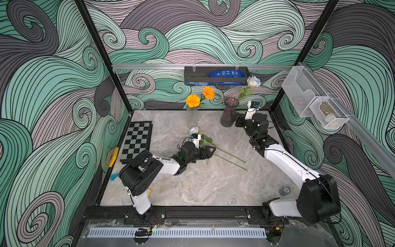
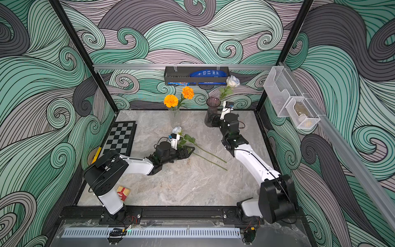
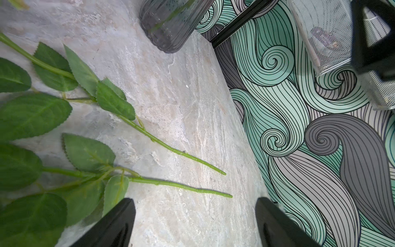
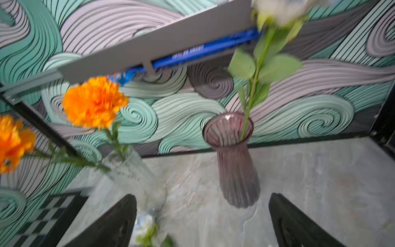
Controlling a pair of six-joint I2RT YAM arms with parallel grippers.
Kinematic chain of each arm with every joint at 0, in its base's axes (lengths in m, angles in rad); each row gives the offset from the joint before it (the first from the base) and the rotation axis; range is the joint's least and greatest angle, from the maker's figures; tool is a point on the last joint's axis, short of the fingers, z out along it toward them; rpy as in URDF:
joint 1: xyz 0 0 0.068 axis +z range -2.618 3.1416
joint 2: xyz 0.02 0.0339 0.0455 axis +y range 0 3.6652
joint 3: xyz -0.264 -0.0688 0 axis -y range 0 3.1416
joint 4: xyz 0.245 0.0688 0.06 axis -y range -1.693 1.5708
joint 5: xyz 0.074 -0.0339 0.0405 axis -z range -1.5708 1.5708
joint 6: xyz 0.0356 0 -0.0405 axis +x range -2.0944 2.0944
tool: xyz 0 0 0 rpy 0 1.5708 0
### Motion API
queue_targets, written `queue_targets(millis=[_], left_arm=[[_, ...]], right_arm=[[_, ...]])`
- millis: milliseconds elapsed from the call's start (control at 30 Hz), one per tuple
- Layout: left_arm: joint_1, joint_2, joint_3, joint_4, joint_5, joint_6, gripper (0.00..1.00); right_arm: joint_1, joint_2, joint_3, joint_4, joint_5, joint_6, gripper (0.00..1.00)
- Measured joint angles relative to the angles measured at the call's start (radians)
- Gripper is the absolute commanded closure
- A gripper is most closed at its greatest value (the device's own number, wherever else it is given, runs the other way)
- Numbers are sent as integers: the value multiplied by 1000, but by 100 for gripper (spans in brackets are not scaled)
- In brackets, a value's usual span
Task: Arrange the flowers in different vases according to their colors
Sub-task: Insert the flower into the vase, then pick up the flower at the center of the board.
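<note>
My right pincer (image 4: pixel 203 198) gapes empty, the purple vase (image 4: pixel 235 166) just ahead with one white rose (image 1: pixel 253 81) in it; both orange flowers (image 1: pixel 192 101) stand in the clear vase (image 1: pixel 191 116) (that colour's done). Two white roses (image 3: pixel 87 151) lie before my open left pincer (image 3: pixel 194 200), yet to go into the purple vase

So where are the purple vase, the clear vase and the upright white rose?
purple vase (image 1: pixel 225 119), in a top view, on its ribbed body.
clear vase (image 1: pixel 191 117), in a top view, on its glass wall.
upright white rose (image 1: pixel 253 81), in a top view, on its bloom.
</note>
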Motion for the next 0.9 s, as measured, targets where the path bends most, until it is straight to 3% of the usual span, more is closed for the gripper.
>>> queue_targets(millis=[200,367,533,700,833,900], left_arm=[[2,-88,-6,-127,-134,22,8],[6,-228,-22,-278,-314,39,6],[32,-417,-154,-313,-428,78,4],[174,-471,-291,-275,-374,98,4],[288,-465,-351,-237,-268,98,4],[334,-465,-376,-179,-212,88,4]], right_arm=[[90,-16,-248,-15,-32,-13,3],[114,-48,-307,48,-51,-27,13],[118,-10,-319,165,-78,-14,20],[159,48,-356,223,-106,-11,23],[204,78,-334,223,-122,-40,37],[225,113,-298,220,-129,-64,39]])
